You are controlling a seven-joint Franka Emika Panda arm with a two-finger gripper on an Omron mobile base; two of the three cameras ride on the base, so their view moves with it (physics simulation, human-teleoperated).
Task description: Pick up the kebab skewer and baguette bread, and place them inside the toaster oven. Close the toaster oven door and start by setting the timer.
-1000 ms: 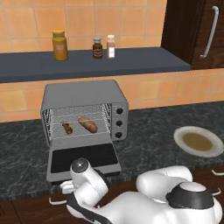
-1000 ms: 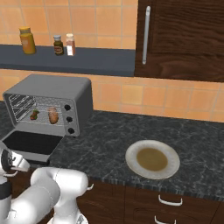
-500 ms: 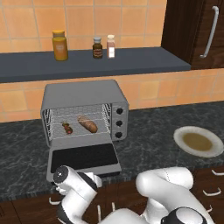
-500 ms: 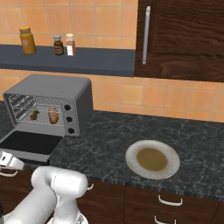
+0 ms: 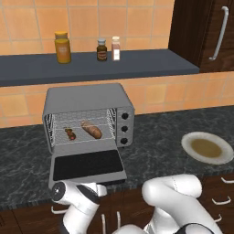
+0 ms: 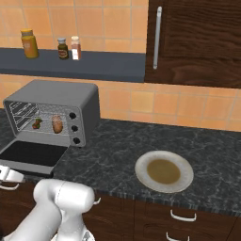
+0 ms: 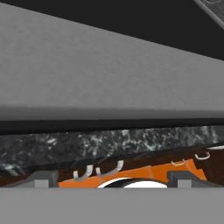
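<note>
The toaster oven (image 5: 87, 98) (image 6: 56, 96) stands on the dark counter with its door (image 5: 87, 165) (image 6: 29, 154) folded down flat. Inside, on the wire rack, the kebab skewer (image 5: 70, 133) (image 6: 36, 123) lies to the left of the baguette bread (image 5: 91, 129) (image 6: 57, 124). My white wrist (image 5: 75, 196) hangs just below and in front of the door's front edge. In the hand view my gripper (image 7: 113, 179) is open, its fingertips (image 7: 41, 178) wide apart with nothing between them, looking up along the door's grey frame (image 7: 100, 74).
Three black knobs (image 5: 123, 129) run down the oven's right side. A plate (image 5: 206, 147) (image 6: 164, 170) with brown sauce sits on the counter to the right. Jars (image 5: 62, 47) stand on the shelf above. Drawer fronts with handles (image 7: 107, 169) lie under the counter edge.
My hand has dropped down and to the left, from the door's front edge to below it, and the jaws have spread wider. Oven, door and food have not moved.
</note>
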